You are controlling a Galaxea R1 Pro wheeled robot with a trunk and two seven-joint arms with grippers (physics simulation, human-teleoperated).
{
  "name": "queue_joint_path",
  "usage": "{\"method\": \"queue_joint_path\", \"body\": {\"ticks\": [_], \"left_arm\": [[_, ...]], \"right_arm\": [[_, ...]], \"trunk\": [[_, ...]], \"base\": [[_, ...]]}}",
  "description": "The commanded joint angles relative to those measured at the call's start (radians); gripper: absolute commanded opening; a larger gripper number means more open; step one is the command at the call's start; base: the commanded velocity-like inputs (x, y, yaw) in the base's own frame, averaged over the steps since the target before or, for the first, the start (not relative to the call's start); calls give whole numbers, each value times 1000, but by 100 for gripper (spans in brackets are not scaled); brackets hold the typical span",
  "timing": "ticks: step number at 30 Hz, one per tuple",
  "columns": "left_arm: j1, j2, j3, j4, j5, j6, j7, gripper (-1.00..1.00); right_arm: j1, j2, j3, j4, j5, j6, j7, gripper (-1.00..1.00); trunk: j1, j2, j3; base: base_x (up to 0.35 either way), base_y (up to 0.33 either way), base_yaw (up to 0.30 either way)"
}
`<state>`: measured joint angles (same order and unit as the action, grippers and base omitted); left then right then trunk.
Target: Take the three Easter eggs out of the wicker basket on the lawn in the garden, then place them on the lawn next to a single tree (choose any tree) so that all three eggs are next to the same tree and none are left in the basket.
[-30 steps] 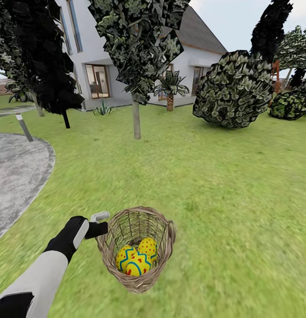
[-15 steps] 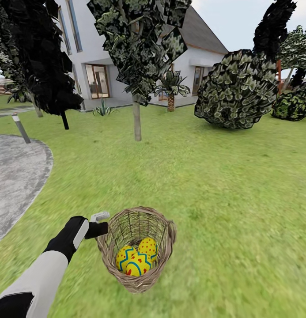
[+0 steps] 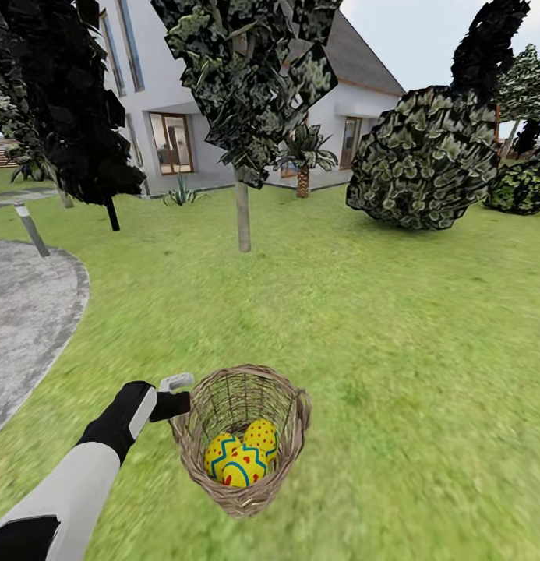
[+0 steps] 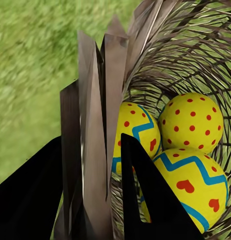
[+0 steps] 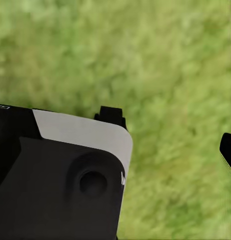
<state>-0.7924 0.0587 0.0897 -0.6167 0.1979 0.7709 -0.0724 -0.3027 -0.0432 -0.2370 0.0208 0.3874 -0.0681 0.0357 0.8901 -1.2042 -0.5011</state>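
Left gripper clamped on the rim of the wicker basket, one finger inside the weave, the other outside. Basket held out in front, apparently just off the lawn, tilted a little with its mouth towards the head camera. All three Easter eggs nested together at the bottom, touching one another. Probably carried this way to bring the eggs across in one trip, not one by one. Tree with the pale straight trunk well ahead across open grass, near the white house; grey paved patch off to the left; round bush to the right.

From the left wrist view, what the head view cannot give: black fingers straddling splayed wicker slats, the dotted egg and the heart-marked egg pressed side by side, the third egg tucked just beyond the inner finger.

From the right wrist view, blurred grass and part of the robot's own dark and white housing; two dark finger tips set well apart at the edges, so right gripper seemingly spread wide and holding nothing, though hard to confirm in so cropped a picture.
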Motion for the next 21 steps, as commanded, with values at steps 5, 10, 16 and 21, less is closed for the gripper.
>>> {"method": "queue_joint_path", "body": {"ticks": [5, 10, 16, 21], "left_arm": [[-1, 1, 4, -1, 11, 5, -4, -100], [-1, 0, 4, -1, 11, 5, -4, -100], [-1, 1, 4, 0, 11, 5, -4, -100], [-1, 0, 4, 0, 11, 5, -3, -100]], "right_arm": [[-1, -1, -8, 2, 7, -5, 2, 100], [-1, -1, -8, 2, 7, -5, 2, 100], [-1, -1, -8, 2, 7, -5, 2, 100], [-1, -1, -8, 2, 7, -5, 2, 100]], "trunk": [[1, -1, -1], [1, -1, -1], [1, -1, -1], [1, -1, -1]], "base": [[324, 87, 0], [324, 88, 0], [324, 88, 0], [324, 88, 0]]}}
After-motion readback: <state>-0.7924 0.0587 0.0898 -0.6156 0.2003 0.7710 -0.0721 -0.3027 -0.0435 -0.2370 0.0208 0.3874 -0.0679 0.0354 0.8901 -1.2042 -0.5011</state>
